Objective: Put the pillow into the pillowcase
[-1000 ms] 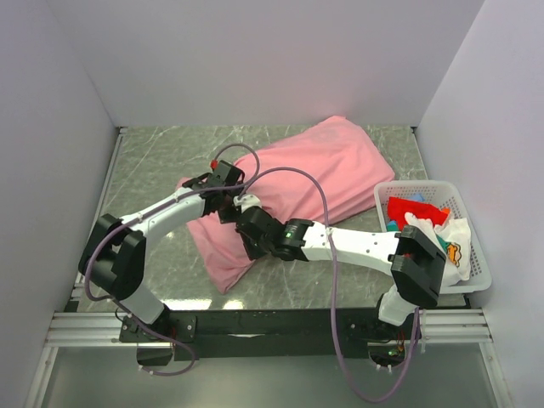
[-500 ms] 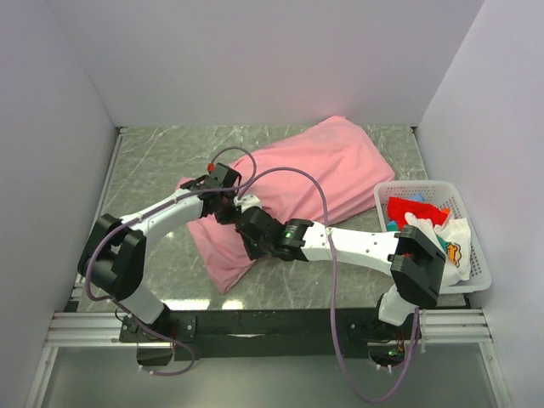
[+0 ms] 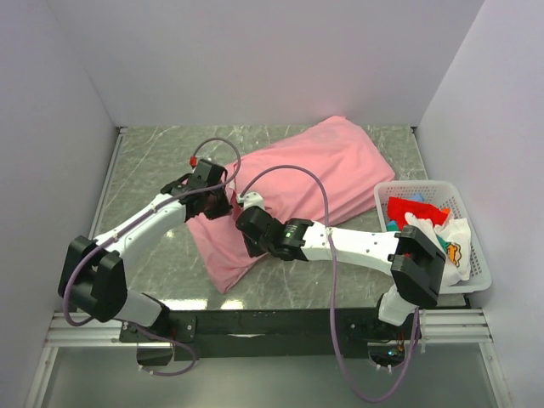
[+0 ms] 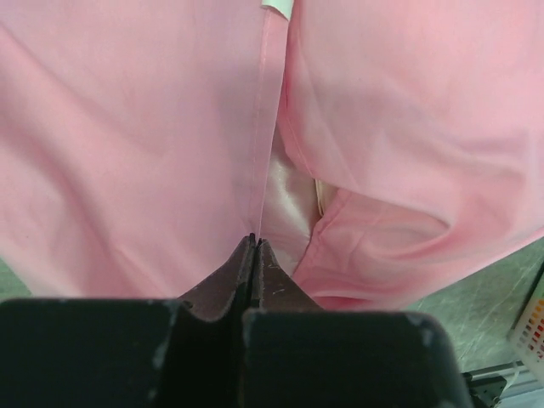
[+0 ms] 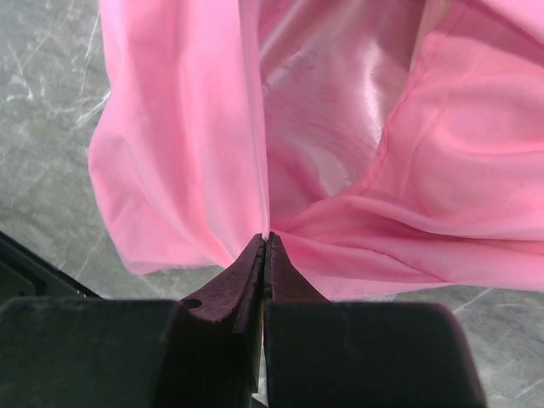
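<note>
Looks well along. Can make out the pillowcase (image 3: pixel 323 166) lying plump and slantwise on the bench (image 3: pixel 153 161), left of the basket (image 3: pixel 387 191), with one far corner near the basket's rim and the open end well to the basket's left. Judging by that fullness along the whole length, reckon the pillow mostly inside already. Only a glimpse of the pillow (image 4: pixel 293 204) to go on: a pale, glossy sliver down in the mouth of the sack, at the end farthest from the basket. Cannot tell how deep it sits in the corners.

Find the left pincer (image 4: pixel 255 246) squeezed fully closed, with a pink hem nipped between its tips. Find the right pincer (image 5: pixel 266 240) likewise closed tight, pinching a fold of the same pink edge, just beside the left one and on the basket's side of it.

Left to do, at a guess — draw the mouth over the last of the pillow, seat the corners, smooth the cloth, let go.
</note>
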{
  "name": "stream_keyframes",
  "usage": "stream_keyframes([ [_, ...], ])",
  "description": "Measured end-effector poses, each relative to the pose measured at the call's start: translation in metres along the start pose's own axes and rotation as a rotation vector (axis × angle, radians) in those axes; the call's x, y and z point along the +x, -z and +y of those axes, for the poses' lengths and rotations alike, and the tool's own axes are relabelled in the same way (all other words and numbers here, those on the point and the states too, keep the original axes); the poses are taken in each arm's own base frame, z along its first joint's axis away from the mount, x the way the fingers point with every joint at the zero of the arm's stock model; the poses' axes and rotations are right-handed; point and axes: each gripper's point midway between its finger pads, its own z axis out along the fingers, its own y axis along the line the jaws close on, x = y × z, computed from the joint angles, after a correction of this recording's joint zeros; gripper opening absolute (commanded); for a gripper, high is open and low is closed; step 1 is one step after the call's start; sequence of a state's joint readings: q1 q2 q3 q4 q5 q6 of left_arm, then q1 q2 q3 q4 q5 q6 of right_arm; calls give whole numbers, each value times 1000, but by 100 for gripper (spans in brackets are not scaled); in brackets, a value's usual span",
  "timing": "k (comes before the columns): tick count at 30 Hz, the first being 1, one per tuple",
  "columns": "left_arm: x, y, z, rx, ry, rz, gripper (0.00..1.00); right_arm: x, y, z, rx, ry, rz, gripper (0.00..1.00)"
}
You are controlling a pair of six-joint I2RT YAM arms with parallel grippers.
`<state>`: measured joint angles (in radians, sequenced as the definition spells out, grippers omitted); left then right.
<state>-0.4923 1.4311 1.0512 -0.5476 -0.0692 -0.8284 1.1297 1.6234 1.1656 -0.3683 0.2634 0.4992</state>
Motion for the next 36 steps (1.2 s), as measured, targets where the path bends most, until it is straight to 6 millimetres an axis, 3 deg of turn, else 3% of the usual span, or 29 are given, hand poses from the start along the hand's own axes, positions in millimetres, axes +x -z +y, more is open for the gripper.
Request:
stream_keyframes([
  [6,-5,2,-4,0,5,-9,1,-2,-1,-3,17,-32,-10,2],
  [11,-7,-3,-21,26,-15,-6,1,1,-1,-11,37,-77,-25,4],
  [17,12,-24,-52,66,-73,47,1,22,0,-37,85,-177,-26,7],
  [23,38,-51,-56,47,-117,104,1,57,-5,-53,123,-241,15,11],
  [27,34,-58,-55,35,-115,87,1,69,-6,-58,137,-254,40,15],
  [30,24,-56,-61,36,-114,54,1,67,-4,-58,136,-261,38,28],
  [36,-11,-49,-84,67,-95,-36,1,51,8,-64,128,-291,-11,42],
])
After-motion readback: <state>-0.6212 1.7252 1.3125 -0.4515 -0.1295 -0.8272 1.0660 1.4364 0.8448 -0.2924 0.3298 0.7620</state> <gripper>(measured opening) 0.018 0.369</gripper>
